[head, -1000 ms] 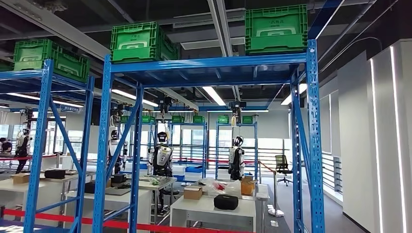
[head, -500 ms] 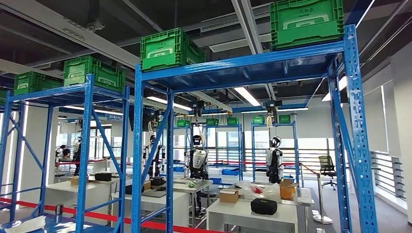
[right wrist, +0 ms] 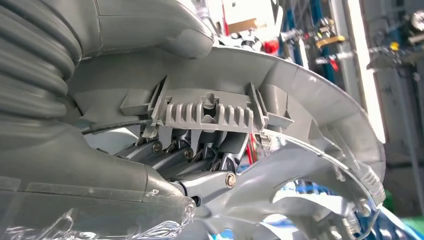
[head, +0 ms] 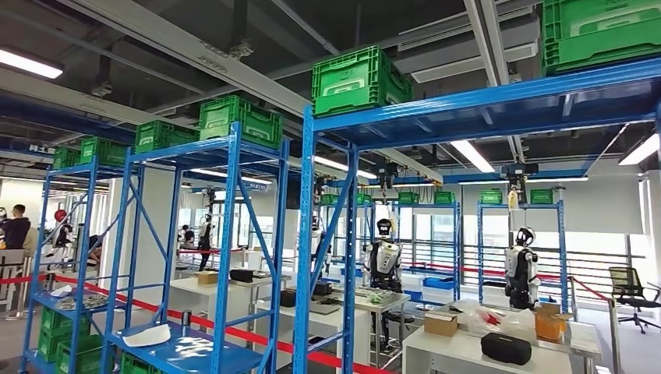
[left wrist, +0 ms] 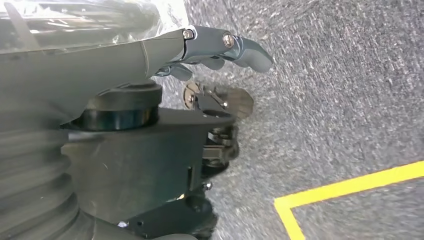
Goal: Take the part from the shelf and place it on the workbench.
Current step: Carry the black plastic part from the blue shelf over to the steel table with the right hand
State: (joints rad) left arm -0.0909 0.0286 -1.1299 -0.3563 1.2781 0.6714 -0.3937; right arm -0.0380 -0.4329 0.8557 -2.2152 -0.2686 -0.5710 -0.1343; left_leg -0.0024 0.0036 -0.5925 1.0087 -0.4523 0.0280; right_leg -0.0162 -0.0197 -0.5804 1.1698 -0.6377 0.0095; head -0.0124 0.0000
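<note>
The right hand (right wrist: 200, 165) already grips the part (right wrist: 300, 125), a silver spoked disc, fingers hooked through its rim; the left hand (left wrist: 220, 50) hangs over the floor holding nothing, fingers loosely curled; white surfaces (head: 468, 347) lie far right, beyond the blue shelf (head: 187, 351).

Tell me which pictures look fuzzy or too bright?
Head view: sharp, though the ceiling light glares white. Left wrist view: the carpet floor looks smeared and the left hand soft. Right wrist view: the silver part is crisp, the background blurry and washed out.
</note>
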